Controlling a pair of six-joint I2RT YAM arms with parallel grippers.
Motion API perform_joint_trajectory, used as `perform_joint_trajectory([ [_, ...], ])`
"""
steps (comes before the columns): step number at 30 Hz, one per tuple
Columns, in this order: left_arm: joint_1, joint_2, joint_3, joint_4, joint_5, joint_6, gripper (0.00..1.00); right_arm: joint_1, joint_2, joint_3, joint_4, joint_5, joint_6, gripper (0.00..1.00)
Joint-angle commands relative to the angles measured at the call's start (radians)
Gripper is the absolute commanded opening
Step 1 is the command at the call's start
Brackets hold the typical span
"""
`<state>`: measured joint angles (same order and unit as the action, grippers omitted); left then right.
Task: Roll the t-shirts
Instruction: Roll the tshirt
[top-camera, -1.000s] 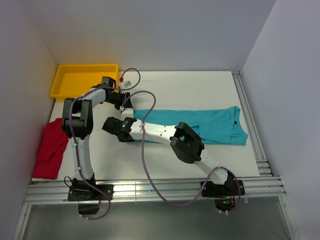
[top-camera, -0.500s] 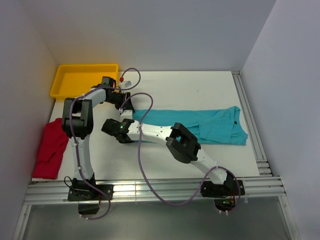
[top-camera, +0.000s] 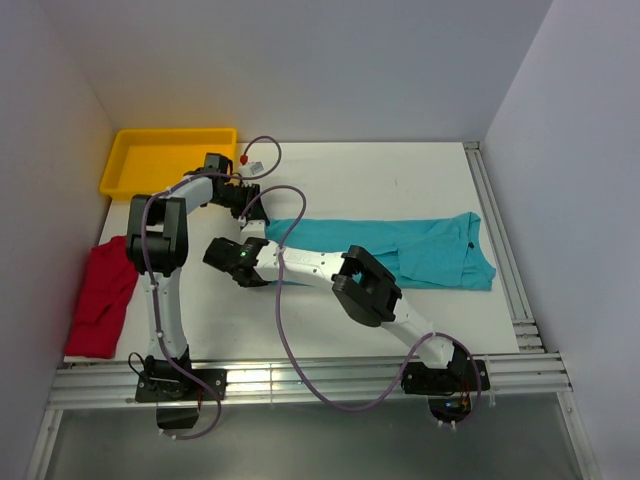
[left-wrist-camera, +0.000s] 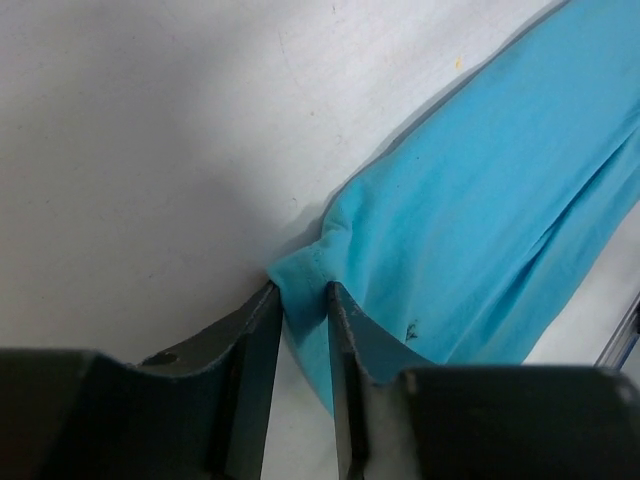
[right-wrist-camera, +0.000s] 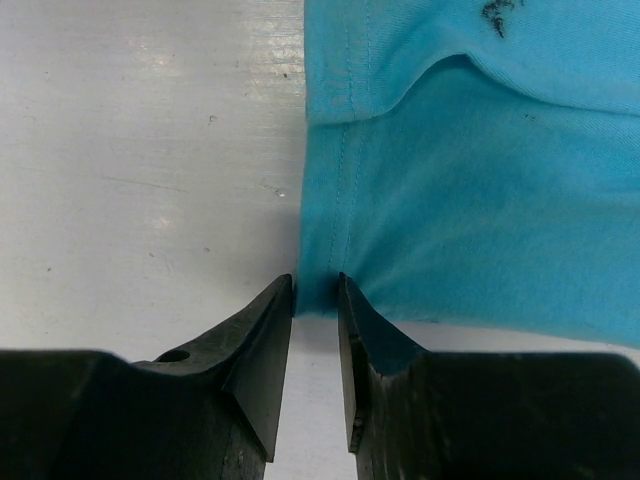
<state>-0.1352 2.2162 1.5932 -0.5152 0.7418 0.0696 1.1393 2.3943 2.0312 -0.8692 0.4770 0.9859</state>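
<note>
The teal t-shirt (top-camera: 400, 245) lies folded into a long strip across the middle of the table, collar end to the right. My left gripper (top-camera: 254, 214) is closing on the strip's far left corner, where the cloth (left-wrist-camera: 470, 190) bunches between the fingers (left-wrist-camera: 302, 290). My right gripper (top-camera: 262, 277) is closing on the near left corner, with the hem (right-wrist-camera: 450, 220) between its fingertips (right-wrist-camera: 315, 280). Both corners rest low at the table. The red t-shirt (top-camera: 100, 295) lies crumpled at the table's left edge, away from both grippers.
A yellow tray (top-camera: 170, 132) stands at the back left corner. Purple cables loop over the arms and across the shirt's left end. Aluminium rails run along the near and right edges. White walls close in the left, back and right.
My right arm's elbow has shifted slightly left and its cable loop has moved with it. The grippers and the shirt stay where they were.
</note>
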Motion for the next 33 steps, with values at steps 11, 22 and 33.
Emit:
perform_joint_trajectory([
  [11,-0.007,0.057,0.036,-0.062,-0.093,-0.008,0.13,-0.007,0.035,0.017,-0.013,-0.021,-0.024,0.21],
  [22,-0.004,0.028,0.008,-0.045,-0.202,-0.024,0.0,-0.006,0.002,-0.006,0.049,-0.066,-0.047,0.0],
  [33,0.043,0.0,-0.025,-0.042,-0.266,-0.034,0.0,0.023,0.003,0.021,0.099,-0.146,-0.069,0.0],
])
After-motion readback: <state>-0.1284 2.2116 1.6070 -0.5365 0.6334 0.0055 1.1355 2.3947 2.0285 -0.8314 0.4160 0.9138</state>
